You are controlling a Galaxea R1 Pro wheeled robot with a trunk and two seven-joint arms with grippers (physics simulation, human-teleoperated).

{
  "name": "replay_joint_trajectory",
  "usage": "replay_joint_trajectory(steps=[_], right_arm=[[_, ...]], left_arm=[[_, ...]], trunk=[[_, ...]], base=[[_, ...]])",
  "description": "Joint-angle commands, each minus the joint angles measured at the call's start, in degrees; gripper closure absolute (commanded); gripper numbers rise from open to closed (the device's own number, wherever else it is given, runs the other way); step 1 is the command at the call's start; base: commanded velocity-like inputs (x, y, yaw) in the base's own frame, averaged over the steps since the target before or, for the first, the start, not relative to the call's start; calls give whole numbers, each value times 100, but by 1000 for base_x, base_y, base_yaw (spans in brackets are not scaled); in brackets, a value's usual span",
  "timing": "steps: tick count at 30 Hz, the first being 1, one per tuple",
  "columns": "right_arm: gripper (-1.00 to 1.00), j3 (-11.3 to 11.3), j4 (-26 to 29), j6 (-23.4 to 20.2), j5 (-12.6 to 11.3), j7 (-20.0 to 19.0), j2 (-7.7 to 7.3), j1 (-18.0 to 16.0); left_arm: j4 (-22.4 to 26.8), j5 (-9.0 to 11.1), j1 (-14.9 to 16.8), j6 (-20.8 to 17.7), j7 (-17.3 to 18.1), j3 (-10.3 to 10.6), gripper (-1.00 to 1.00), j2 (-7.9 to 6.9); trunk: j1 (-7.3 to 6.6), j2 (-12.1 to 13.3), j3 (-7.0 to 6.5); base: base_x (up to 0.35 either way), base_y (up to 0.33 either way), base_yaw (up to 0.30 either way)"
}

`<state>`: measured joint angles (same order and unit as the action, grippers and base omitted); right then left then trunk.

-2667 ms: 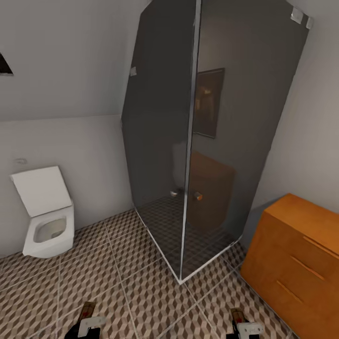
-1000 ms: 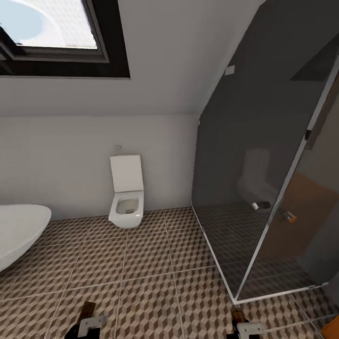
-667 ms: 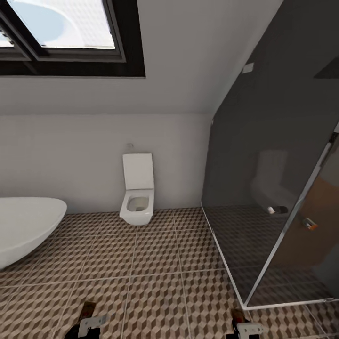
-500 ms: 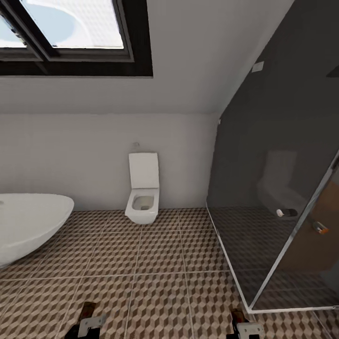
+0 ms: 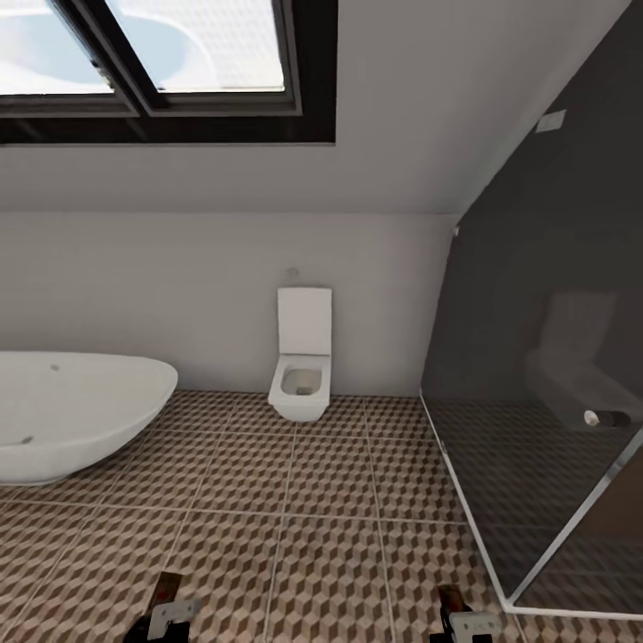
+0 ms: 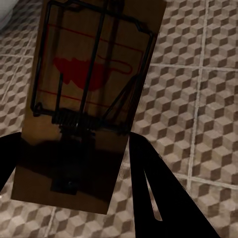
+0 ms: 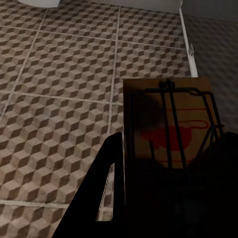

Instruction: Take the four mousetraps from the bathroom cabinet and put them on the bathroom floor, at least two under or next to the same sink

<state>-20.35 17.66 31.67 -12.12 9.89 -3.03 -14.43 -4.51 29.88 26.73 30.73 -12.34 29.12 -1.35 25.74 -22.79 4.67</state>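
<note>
Mousetraps, two, left gripper [image 6: 74,163] holding one mousetrap [image 6: 91,94], right gripper [image 7: 168,193] another [image 7: 171,124]

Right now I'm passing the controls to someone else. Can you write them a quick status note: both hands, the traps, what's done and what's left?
Left hand: shut on a mousetrap, held above the bathroom floor.
Right hand: shut on a second mousetrap, also over the tiles.
Ahead: toilet at the far wall, bathtub to the left, glass shower to the right.
Done: two traps picked up, none set down in sight.
Left: find the sink, place these beside or under it, then see to the other two.
</note>
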Motion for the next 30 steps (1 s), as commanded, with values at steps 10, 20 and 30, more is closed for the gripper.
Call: replay_joint_trajectory(steps=[10,20,30], right_arm=[[100,-48,0,32,-53,13,-21,-4],[100,-48,0,32,-45,13,-29,-3],[100,-48,0,32,-45,13,-22,-2]], left_arm=[[-15,-8,7,12,-23,50,100,3],[-15,-8,7,12,-23,50,100,4],[-15,-8,7,12,-23,50,100,4]], trunk=[[4,-13,13],[4,-13,13],[4,-13,13]], base=[[165,189,4],[303,57,0],[279,117,0]])
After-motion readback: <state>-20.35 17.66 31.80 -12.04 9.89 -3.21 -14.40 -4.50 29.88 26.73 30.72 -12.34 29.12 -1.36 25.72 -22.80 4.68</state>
